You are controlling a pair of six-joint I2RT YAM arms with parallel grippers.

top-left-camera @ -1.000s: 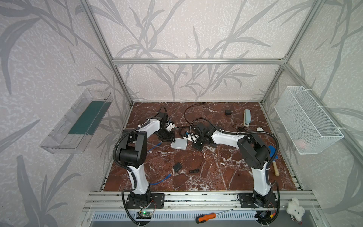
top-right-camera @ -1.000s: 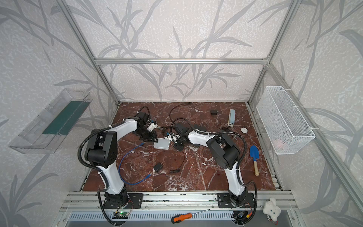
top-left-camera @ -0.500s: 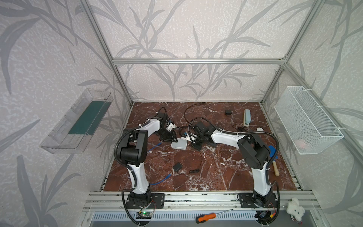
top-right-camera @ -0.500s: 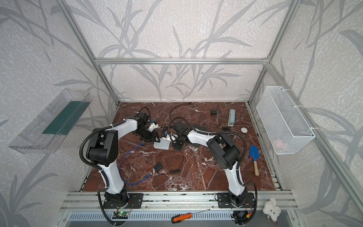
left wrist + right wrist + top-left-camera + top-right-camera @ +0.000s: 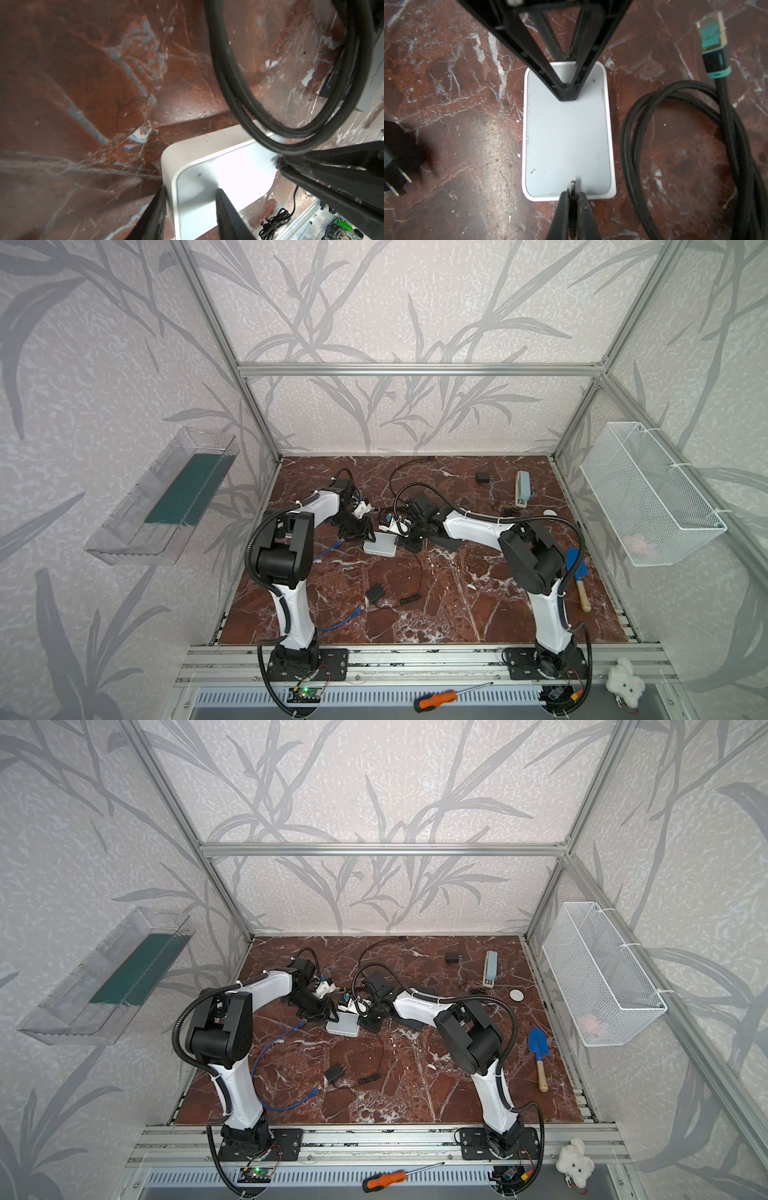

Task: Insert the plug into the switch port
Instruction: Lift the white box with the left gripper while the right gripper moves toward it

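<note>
**Polished stone, matt plastic, bare metal**

The tabletop (image 5: 456, 145) looks like red-brown marble with white veins, polished to a soft sheen. The box (image 5: 566, 135) is smooth matt white plastic, smudged with dirt. The thick cable (image 5: 737, 149) has a dull black, rubbery-looking sheath. The connector (image 5: 711, 35) beside it pairs shiny metal with teal plastic. The right gripper (image 5: 573, 192) has matt black plastic fingers, and the plug (image 5: 573, 184) shows a grey metal tip. The basket (image 5: 648, 497) is white coated wire mesh, the wall tray (image 5: 137, 531) is clear glossy plastic, and the frame (image 5: 415, 369) is pale, aluminium-looking metal. The trowel (image 5: 538, 1048) has a wooden handle.
</note>
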